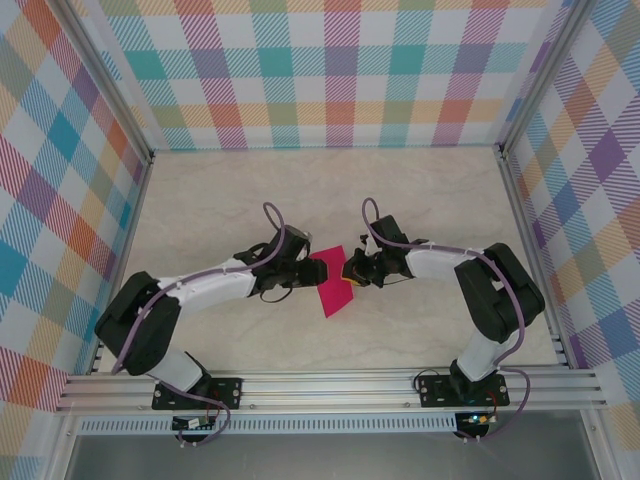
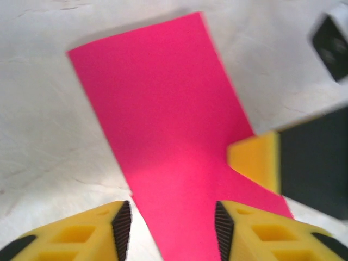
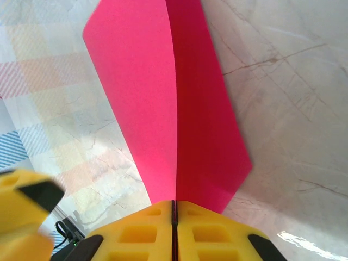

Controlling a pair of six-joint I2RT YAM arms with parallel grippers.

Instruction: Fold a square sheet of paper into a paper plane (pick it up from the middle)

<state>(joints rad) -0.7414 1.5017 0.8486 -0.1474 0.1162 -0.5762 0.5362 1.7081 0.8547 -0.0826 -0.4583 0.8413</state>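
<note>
Now the right hand (image 3: 174,205) pinches the pink paper (image 3: 163,98); the left hand (image 2: 171,220) looks spread.

High view, two wrist views.
Overhead looks down from behind the arm bases (image 1: 197,392) at frame bottom; wrist cameras peer past yellow fingers (image 2: 70,236), close on the pink paper (image 1: 332,286) all share.

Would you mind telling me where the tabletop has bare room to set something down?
Bare: the far half of the pale marbled tabletop, up to the checked back wall, and the near strip along the aluminium rail. Crowded: the centre, where the left gripper and right gripper meet at the folded magenta-pink paper sheet.
</note>
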